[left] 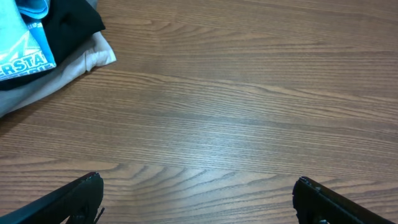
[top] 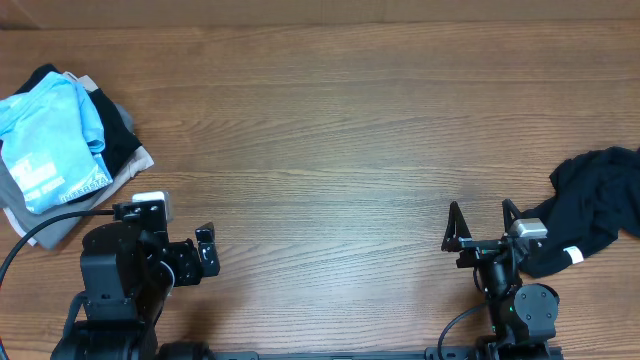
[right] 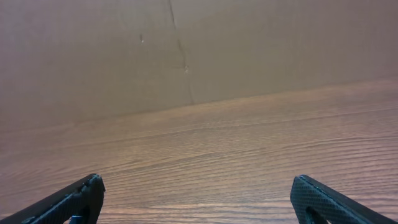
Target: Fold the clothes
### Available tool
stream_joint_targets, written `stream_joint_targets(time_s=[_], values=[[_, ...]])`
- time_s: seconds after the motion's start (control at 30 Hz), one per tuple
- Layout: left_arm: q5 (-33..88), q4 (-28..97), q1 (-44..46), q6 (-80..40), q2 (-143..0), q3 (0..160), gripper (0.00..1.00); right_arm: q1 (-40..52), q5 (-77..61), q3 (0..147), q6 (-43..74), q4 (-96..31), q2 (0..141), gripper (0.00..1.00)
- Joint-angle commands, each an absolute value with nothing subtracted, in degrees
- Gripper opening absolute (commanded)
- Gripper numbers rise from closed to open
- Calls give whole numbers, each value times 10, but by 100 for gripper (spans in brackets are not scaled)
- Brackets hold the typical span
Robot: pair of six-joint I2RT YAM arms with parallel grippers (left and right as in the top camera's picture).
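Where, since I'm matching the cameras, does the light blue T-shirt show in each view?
Overhead: light blue T-shirt at the far left edge, upper half.
Left wrist: top left corner, printed edge only.
Right wrist: not in view.
Shared landmark: the wooden table, in all three; the black garment under the shirt links the first two.

A wooden table (top: 330,120) fills the scene, its warm brown top streaked with long grain running side to side. Soft, even light falls on it and leaves a pale sheen on the wood in the left wrist view. Behind the table's far edge stands a plain, matte tan wall (right: 93,56), crossed by a thin dark line (right: 180,50) running downward.
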State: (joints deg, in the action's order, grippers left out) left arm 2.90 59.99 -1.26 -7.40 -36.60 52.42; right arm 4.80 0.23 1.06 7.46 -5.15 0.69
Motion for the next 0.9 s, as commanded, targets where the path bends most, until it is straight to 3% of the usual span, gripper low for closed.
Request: stream_joint_targets(time_s=[0.0, 0.6, 0.87], values=[[23, 598, -15, -82, -365, 521, 100, 44, -1, 4, 74, -48, 2, 100], [23, 609, -11, -81, -322, 504, 100, 44, -1, 4, 74, -48, 2, 100], [19, 483, 39, -78, -163, 310, 100, 44, -1, 4, 74, -48, 2, 100]])
